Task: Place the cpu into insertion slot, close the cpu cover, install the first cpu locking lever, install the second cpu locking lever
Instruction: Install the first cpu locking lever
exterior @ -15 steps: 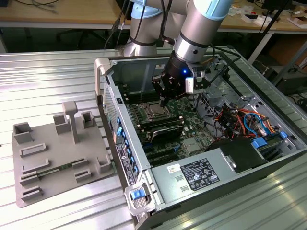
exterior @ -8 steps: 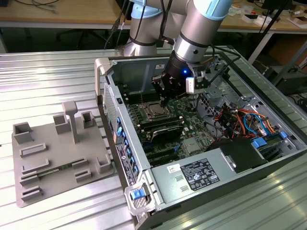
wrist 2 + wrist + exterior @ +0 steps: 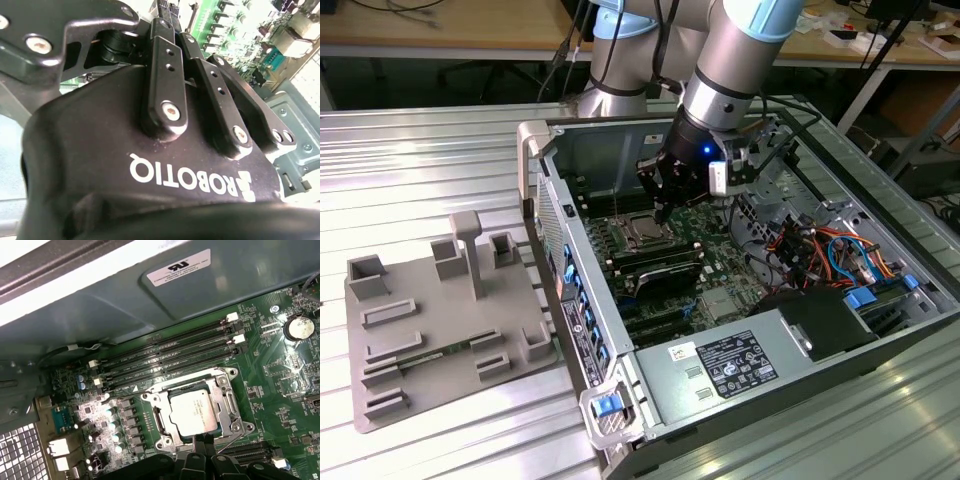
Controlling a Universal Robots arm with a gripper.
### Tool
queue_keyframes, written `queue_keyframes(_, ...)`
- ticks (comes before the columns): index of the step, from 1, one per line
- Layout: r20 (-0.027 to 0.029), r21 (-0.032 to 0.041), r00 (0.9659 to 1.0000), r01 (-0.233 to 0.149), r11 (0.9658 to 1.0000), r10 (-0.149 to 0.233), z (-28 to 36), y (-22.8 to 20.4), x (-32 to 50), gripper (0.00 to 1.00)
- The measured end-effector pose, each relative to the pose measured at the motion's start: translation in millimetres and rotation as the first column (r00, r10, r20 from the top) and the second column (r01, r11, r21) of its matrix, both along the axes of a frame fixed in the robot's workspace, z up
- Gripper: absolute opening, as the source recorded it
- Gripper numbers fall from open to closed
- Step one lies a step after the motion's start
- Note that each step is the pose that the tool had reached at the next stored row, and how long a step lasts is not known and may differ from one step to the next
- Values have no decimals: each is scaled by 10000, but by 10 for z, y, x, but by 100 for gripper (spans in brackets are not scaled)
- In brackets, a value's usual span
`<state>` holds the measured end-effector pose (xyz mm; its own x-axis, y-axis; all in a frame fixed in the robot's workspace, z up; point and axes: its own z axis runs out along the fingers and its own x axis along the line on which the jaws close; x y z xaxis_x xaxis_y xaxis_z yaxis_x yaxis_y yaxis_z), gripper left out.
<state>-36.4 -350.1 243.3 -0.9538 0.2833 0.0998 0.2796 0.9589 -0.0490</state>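
tool [image 3: 200, 442] fingers together | just beside cpu [image 3: 194, 411] | seated in insertion slot [image 3: 227, 407]

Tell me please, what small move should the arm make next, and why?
Probably press the thin lever down: the cpu already lies in the insertion slot, the cpu cover frames it, and the gripper sits beside that lever, which looks unlatched.

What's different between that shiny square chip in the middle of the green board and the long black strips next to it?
The cpu is a flat silver square; the memory slots are long, narrow and black. The cpu sits alone inside a metal frame, while the memory slots run as several parallel rows with white clips at their ends. The end effector is close to the cpu, away from the memory slots. Both sit on the same green board.
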Motion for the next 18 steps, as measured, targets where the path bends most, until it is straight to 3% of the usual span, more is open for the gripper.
queue_keyframes(18,1,24,9989,-465,9989,465,0,0,0,11)
